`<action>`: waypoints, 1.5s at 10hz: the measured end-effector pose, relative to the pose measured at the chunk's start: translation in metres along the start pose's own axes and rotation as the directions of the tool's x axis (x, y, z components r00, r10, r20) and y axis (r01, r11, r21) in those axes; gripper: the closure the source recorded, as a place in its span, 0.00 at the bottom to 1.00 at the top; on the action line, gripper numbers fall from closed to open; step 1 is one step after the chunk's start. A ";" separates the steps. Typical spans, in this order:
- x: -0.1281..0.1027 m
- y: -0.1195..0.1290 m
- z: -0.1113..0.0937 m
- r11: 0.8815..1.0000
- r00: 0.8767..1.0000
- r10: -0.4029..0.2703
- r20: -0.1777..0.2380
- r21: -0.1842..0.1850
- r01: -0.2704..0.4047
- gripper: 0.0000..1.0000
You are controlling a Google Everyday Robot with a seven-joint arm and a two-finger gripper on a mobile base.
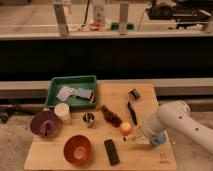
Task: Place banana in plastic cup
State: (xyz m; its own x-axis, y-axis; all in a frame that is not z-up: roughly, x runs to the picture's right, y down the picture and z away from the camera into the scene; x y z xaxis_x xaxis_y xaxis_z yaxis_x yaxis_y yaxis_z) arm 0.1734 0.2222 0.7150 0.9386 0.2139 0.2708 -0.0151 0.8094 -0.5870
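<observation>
My white arm reaches in from the right over the wooden table [60, 159]. The gripper [137, 136] is low over the table's front right, just below the round orange fruit [125, 128]. A small pale elongated shape at its tip looks like the banana [128, 140], mostly hidden by the gripper. It is most likely held. The light-blue plastic cup [159, 140] stands just right of the gripper, partly hidden under the arm.
A black remote [111, 151] and an orange bowl [77, 149] sit at the front. A purple bowl [44, 123], cream-white cup [62, 111] and metal cup [88, 119] stand at the left. A green tray [55, 85], dark grapes [111, 116] and a black brush [131, 107] lie behind.
</observation>
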 end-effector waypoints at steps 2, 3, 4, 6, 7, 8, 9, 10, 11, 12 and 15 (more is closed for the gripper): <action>-0.003 -0.001 -0.021 0.999 0.999 0.045 -0.012 0.020 -0.045 0.95; -0.001 -0.001 -0.029 0.998 0.998 0.061 -0.015 0.032 -0.061 0.95; 0.003 -0.001 -0.038 0.996 0.997 0.078 -0.018 0.048 -0.077 0.95; 0.010 0.000 -0.052 0.992 0.994 0.107 -0.027 0.071 -0.105 0.95; 0.016 0.001 -0.059 0.989 0.991 0.123 -0.045 0.083 -0.119 0.95; 0.021 0.001 -0.063 0.988 0.988 0.136 -0.070 0.089 -0.130 0.95; 0.031 0.002 -0.066 0.984 0.984 0.157 -0.087 0.096 -0.149 0.95; 0.042 0.003 -0.070 0.980 0.978 0.183 -0.099 0.102 -0.172 0.95; 0.059 0.004 -0.072 0.971 0.969 0.221 -0.110 0.113 -0.208 0.95; 0.071 0.003 -0.074 0.965 0.962 0.247 -0.116 0.121 -0.233 0.95; 0.092 0.004 -0.064 0.952 0.943 0.295 -0.152 0.129 -0.277 0.76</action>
State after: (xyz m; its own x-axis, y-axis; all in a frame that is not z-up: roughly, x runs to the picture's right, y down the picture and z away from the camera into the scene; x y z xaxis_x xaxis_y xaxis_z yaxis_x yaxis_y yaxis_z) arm 0.2820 0.2098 0.6886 0.9333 0.3576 -0.0332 -0.3188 0.7821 -0.5355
